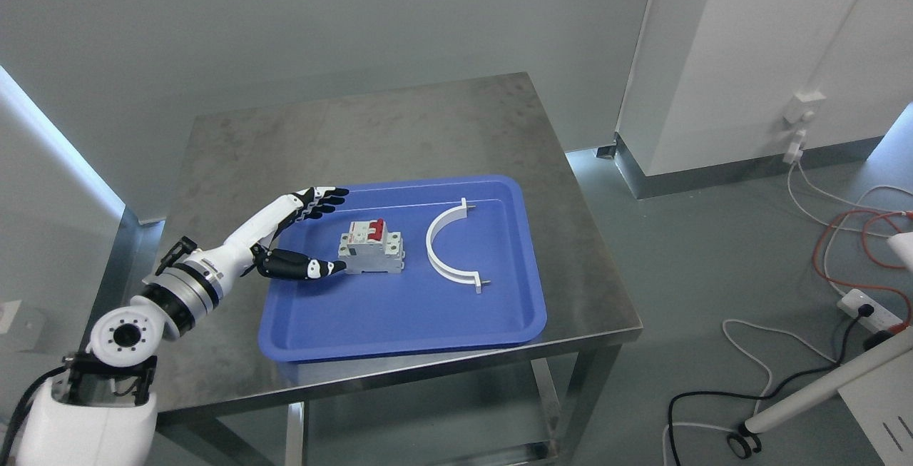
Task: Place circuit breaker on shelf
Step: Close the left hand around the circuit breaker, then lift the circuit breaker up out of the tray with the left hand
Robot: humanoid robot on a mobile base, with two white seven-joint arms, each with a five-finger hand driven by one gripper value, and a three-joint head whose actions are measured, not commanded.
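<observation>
A grey circuit breaker (371,247) with red switches lies in the blue tray (399,323) on the steel table (285,138). My left hand (329,230) reaches in from the lower left, just left of the breaker. Its fingers (324,200) are spread above and behind the breaker's left end, and the thumb (303,266) points at or touches its lower left side. The hand is open and holds nothing. The right arm is out of view.
A white curved half-ring bracket (448,246) lies in the tray right of the breaker. The table edge runs near the tray's front and right. Cables and a power strip (866,309) lie on the floor at right, beside a white stand leg (820,387).
</observation>
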